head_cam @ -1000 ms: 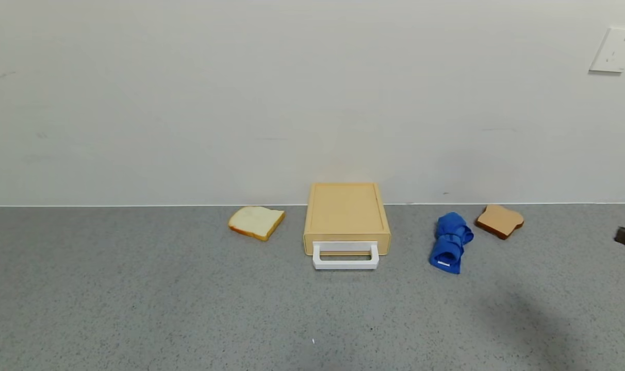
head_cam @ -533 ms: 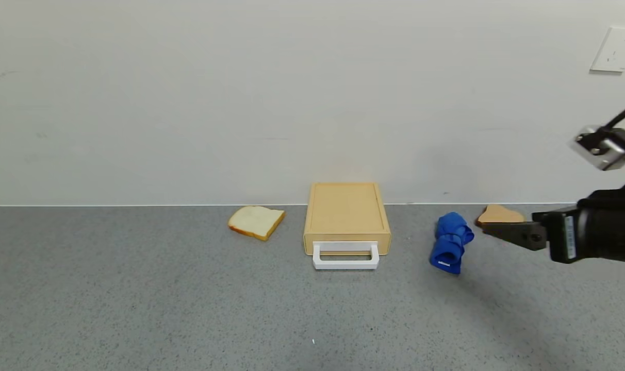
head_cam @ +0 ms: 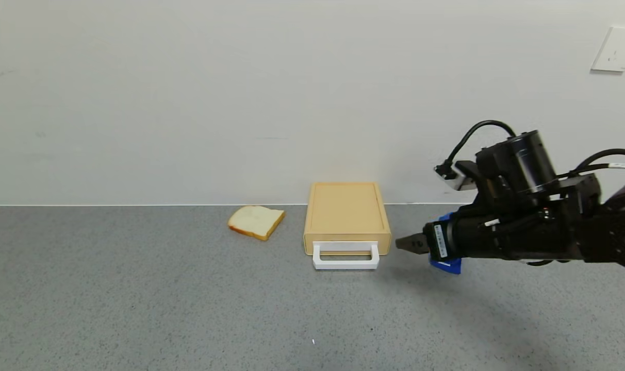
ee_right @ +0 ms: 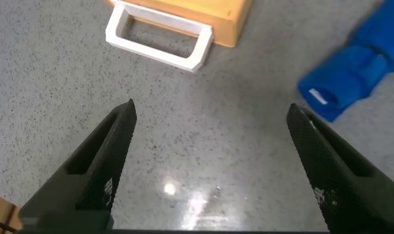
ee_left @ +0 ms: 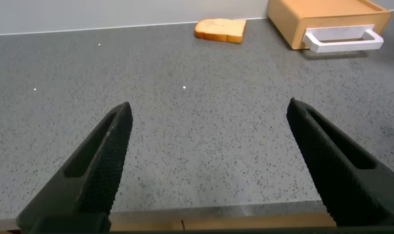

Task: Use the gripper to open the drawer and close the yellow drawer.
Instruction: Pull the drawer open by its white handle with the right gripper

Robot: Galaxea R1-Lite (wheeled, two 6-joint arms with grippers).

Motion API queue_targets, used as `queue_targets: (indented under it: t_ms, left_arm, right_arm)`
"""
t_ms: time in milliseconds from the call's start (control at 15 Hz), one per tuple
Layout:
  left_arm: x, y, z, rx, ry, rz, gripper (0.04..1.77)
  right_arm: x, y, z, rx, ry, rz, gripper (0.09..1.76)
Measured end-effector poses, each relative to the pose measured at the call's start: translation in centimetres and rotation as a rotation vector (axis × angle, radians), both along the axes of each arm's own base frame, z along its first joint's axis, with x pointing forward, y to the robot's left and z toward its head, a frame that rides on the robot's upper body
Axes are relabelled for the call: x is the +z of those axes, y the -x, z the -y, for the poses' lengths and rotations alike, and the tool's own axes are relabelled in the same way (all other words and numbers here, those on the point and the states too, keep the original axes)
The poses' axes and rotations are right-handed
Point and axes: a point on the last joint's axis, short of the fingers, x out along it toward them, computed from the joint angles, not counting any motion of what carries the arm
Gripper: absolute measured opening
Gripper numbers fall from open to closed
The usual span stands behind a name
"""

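Against the wall at 12 o'clock, the drawer point(head_cam: 347, 216) is sitting shut on the grey surface point(head_cam: 137, 299), its white handle point(head_cam: 345, 256) pointing toward 6 o'clock. At its 3 o'clock, the right tool point(head_cam: 401, 242) is hovering just beside the handle, fingers spread wide, partly covering a blue cloth point(ee_right: 356, 62). A bread slice point(head_cam: 256, 221) is lying at the drawer's 9 o'clock. The left tool point(ee_left: 207, 162) is hanging open, well apart.

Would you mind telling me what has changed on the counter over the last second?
The right gripper has swung in from the robot's right, fingers open, and now hovers just right of the drawer, covering most of the blue cloth and hiding the brown bread slice. It holds nothing. Drawer, white handle and white bread slice have not moved.
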Motion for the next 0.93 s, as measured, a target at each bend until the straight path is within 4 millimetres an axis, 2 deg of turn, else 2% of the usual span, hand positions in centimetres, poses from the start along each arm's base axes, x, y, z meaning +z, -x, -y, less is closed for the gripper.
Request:
queue_targets:
  t_ms: [67, 133, 333, 533, 600, 667, 933]
  left_arm:
    - [0.0, 0.0, 0.0, 0.000, 0.000, 0.000, 1.72]
    - [0.0, 0.0, 0.0, 0.000, 0.000, 0.000, 1.72]
    - [0.0, 0.0, 0.0, 0.000, 0.000, 0.000, 1.72]
    - [0.0, 0.0, 0.0, 0.000, 0.000, 0.000, 1.72]
    - [0.0, 0.0, 0.0, 0.000, 0.000, 0.000, 1.72]
    - [0.0, 0.0, 0.0, 0.000, 0.000, 0.000, 1.72]
    - [0.0, 0.0, 0.0, 0.000, 0.000, 0.000, 1.72]
  right_arm:
    - [-0.6, -0.4, -0.8, 0.008, 0.003, -0.017, 1.70]
    - [-1.3, -0.8, -1.6, 0.016, 0.009, -0.034, 1.61]
    - [-2.8, -1.7, -3.3, 0.038, 0.021, -0.067, 1.12]
    - [-3.6, -2.4, -4.5, 0.047, 0.022, -0.084, 0.80]
    - [-3.9, -2.6, -4.9, 0.054, 0.023, -0.086, 0.54]
    - [-4.0, -2.7, -5.2, 0.062, 0.022, -0.088, 0.14]
    - [-3.9, -3.7, -6.4, 0.104, -0.007, -0.078, 0.11]
